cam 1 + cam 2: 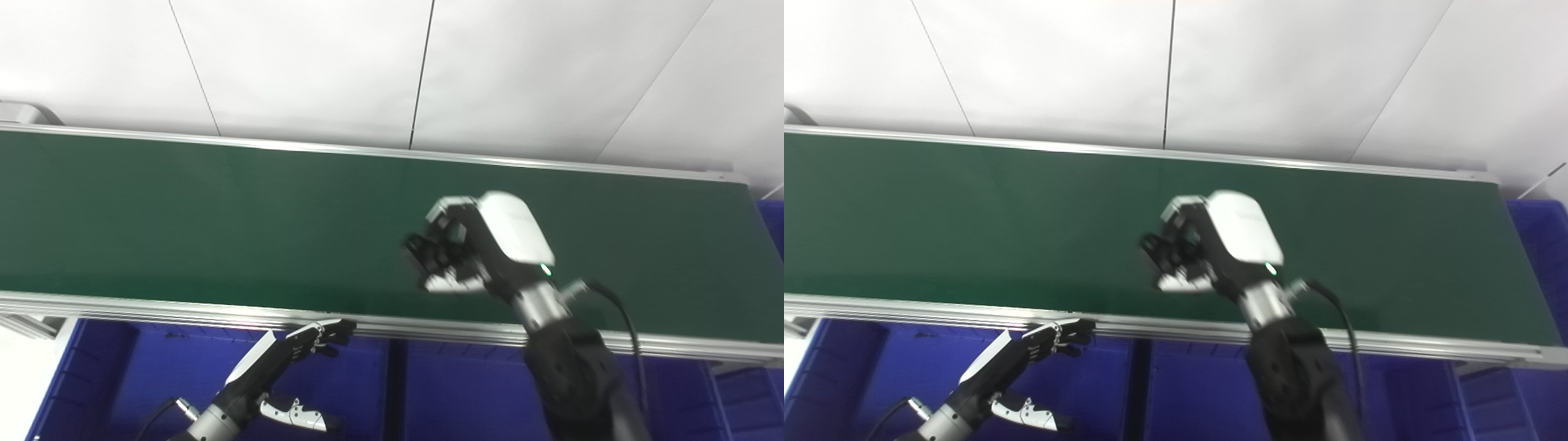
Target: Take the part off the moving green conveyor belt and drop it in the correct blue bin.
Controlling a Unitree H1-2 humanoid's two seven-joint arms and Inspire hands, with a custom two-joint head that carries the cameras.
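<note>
Part: not discernible in either view. The only place it could sit is inside the curled fingers (429,248) of the right hand (478,245), and that area is blurred, so whether a part is held cannot be told.

Right hand: located just off picture centre toward 4 o'clock, raised over the near half of the green conveyor belt (184,214). Fingers are bent inward toward the palm with the thumb below them; the white back shell faces up and toward 2 o'clock. A green indicator light (544,268) shows at the wrist. A black cable (625,318) loops off the wrist toward 5 o'clock. The forearm enters from the bottom edge and crosses the belt's near rail (153,309).

Left hand (275,361): located at 7 o'clock, below the belt. It is released: fingers (324,334) stretched out straight toward 2 o'clock, thumb (300,416) spread well apart from them, nothing in the grasp. The fingertips lie just beside the near rail; contact cannot be told.

Bins: one blue bin (153,367) lies under the left hand, a second blue bin (459,380) adjoins it toward 3 o'clock, separated by a dark divider. A corner of a further blue bin (775,220) shows at the belt's 3 o'clock end.

Background: white wall panels (306,61) stand beyond the belt at 12 o'clock
</note>
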